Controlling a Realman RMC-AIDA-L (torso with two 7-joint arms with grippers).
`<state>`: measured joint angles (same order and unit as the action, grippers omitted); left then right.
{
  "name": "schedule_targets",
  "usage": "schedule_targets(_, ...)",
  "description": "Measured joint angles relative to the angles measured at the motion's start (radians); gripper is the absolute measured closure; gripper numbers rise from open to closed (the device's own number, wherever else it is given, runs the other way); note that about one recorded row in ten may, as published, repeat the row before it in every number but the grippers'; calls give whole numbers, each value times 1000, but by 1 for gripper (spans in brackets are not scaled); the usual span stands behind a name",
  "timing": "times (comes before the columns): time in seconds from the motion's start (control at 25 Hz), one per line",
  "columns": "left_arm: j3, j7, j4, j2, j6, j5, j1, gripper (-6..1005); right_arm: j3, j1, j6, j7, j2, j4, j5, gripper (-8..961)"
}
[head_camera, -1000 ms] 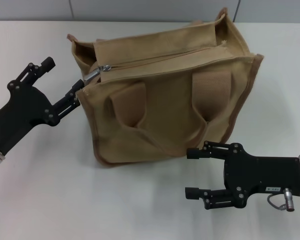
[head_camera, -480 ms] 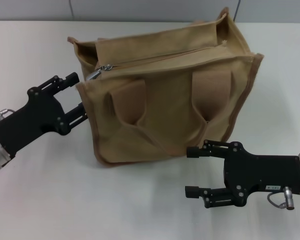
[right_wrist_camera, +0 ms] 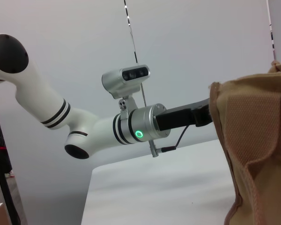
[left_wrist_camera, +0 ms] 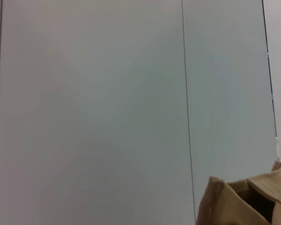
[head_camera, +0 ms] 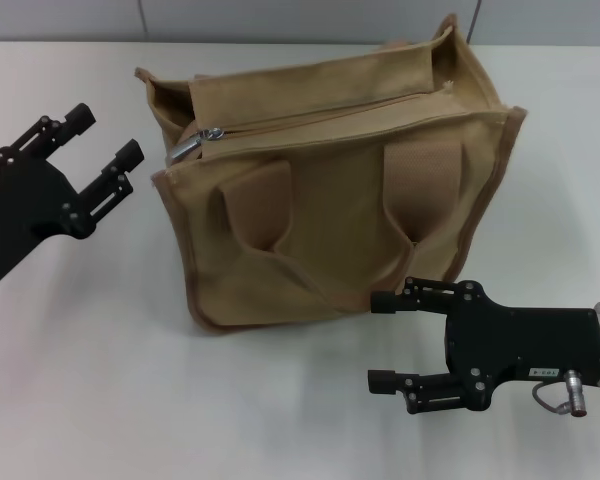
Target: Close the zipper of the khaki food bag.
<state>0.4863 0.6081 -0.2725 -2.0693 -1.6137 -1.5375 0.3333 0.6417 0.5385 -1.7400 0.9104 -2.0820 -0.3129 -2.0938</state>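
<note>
Left pincer (head_camera: 102, 137): we found it released, fingers spread and gripping nothing, hovering off the bag's 9 o'clock end, near the pull tab but apart from it.
Right pincer (head_camera: 382, 341): ours sat low over the surface (head_camera: 100, 390) at the bag's 5 o'clock corner, likewise spread and empty, its upper finger just beside the bottom trim.
Zipper (head_camera: 320, 110): it ran along the top panel from 9 toward 3 o'clock; the silver pull tab (head_camera: 187, 146) lay at the 9 o'clock end, hanging over the edge.
Khaki food bag (head_camera: 330, 200): it stood upright mid-surface, handles folded flat against the near face.
Handling: we judged the canvas soft and light, likely to slide or buckle when tugged; the tab looked small, hard and slick.
Where to hold: we reckoned on pinching the tab itself while the other pincer braced the bag's cloth.
</note>
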Motion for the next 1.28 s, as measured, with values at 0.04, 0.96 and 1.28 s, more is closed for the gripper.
schedule_targets(0.04, 1, -9, 6, -1, 5, -1, 1, 339, 0, 0, 0, 0, 0, 0, 0, 197)
schedule_targets(0.96, 100, 158, -81, 9, 60, -123, 61, 363, -1, 3, -10, 14, -1, 0, 7, 212)
schedule_targets(1.28, 57, 160, -91, 16, -57, -114, 39, 483, -1, 2, -12, 16, -1, 0, 10, 217)
